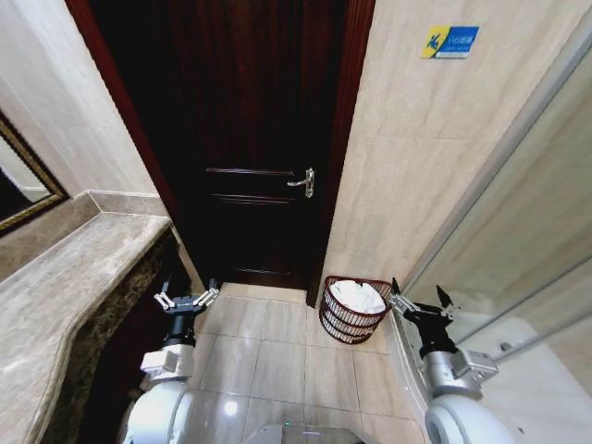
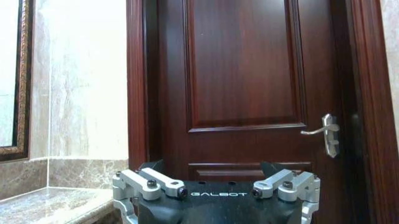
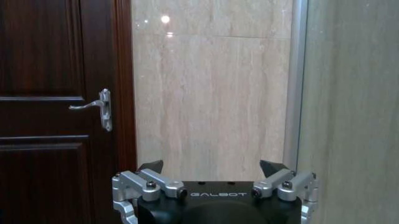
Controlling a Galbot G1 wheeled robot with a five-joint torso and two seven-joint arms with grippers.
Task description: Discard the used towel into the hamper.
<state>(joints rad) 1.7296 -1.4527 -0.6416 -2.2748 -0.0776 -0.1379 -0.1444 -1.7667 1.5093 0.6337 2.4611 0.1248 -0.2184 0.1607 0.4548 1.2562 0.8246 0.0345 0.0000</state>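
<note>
The hamper (image 1: 353,310) is seen standing on the tiled floor (image 1: 268,356), in the corner where the dark wooden door (image 1: 250,139) meets the beige marble wall (image 1: 416,157). It is a round, dark reddish-brown open-weave basket, upright, narrowing slightly toward its base. A white towel (image 1: 358,295) is seen bundled inside it, rising to about the level of the rim.

The right end effector (image 1: 418,299) is held just beside the hamper, on the side toward the glass partition (image 1: 518,231), and apart from the basket's rim. Its fingers are spread wide and nothing is held between them; in the right wrist view the same spread is shown (image 3: 212,166), with the wall and the door handle (image 3: 100,108) ahead of it.

The left end effector (image 1: 186,298) is held over the floor near the front edge of the marble table (image 1: 65,277), well apart from the hamper. Its fingers are likewise spread and empty, as is confirmed in the left wrist view (image 2: 212,166), where the door and its silver handle are faced.

A framed mirror (image 1: 18,185) is mounted on the wall above the table, and a small blue and yellow sign (image 1: 450,42) is fixed high on the marble wall.
</note>
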